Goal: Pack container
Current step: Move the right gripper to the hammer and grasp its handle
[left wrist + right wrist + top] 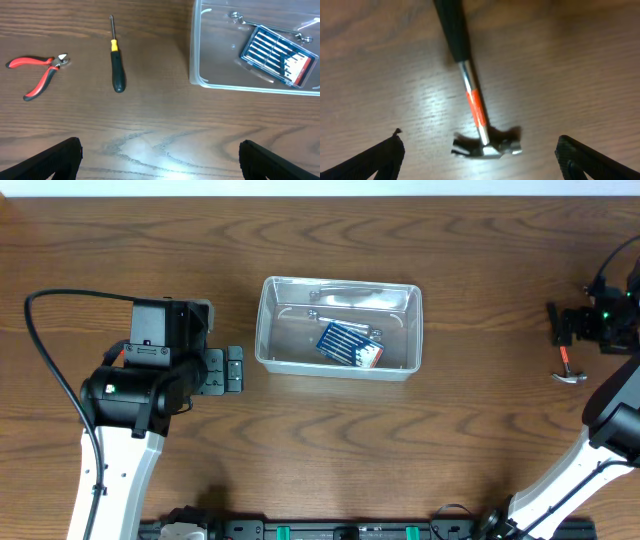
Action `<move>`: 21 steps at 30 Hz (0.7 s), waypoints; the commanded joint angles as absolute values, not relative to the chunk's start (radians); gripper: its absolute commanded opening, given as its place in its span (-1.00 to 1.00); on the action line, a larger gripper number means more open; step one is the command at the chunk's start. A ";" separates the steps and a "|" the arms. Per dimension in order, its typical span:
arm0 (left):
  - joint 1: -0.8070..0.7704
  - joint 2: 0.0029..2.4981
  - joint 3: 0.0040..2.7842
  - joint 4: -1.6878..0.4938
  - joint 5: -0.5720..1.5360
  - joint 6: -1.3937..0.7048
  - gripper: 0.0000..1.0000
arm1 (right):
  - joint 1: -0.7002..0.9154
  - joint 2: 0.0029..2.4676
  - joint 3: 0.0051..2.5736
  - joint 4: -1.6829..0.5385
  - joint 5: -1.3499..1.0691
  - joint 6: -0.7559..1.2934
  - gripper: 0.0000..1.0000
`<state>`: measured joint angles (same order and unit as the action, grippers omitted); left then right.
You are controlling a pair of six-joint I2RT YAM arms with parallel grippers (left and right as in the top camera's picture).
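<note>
The clear container [266,330] stands mid-table and holds a blue tool set [349,345] and a metal wrench [345,293]. It also shows at the top right of the left wrist view [196,60], with the blue tool set [277,56] inside. My left gripper [233,370] is open and empty, left of the container, high over bare wood [165,167]. My right gripper [555,326] is open at the far right. A small hammer [571,372] lies there; in the right wrist view its head [487,145] lies between my open fingers [482,162], untouched.
Red-handled pliers [37,75] and a black screwdriver with a yellow collar [116,62] lie on the wood in the left wrist view, left of the container. Neither shows in the overhead view. The left arm's body [140,385] covers part of the table's left side.
</note>
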<state>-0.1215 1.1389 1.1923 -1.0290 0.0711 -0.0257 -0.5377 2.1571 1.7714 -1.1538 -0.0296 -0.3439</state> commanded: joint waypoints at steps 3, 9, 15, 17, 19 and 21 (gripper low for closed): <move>-0.121 1.139 1.216 -1.031 0.059 -0.020 0.97 | -0.544 2.172 1.769 -1.128 -0.035 -0.383 0.86; -0.121 1.139 1.216 -1.031 0.059 -0.019 0.97 | -0.540 2.172 1.701 -1.100 -0.013 -0.421 0.84; -0.121 1.139 1.216 -1.031 0.059 -0.019 0.97 | -0.540 2.172 1.578 -1.027 0.009 -0.443 0.90; -0.121 1.139 1.216 -1.031 0.059 -0.019 0.97 | -0.539 2.172 1.552 -1.007 0.014 -0.443 0.96; -0.121 1.139 1.216 -1.031 0.059 -0.019 0.97 | -0.539 2.172 1.526 -0.985 0.019 -0.446 0.95; -0.121 1.139 1.216 -1.031 0.059 -0.019 0.97 | -0.539 2.172 1.508 -0.971 0.019 -0.451 0.91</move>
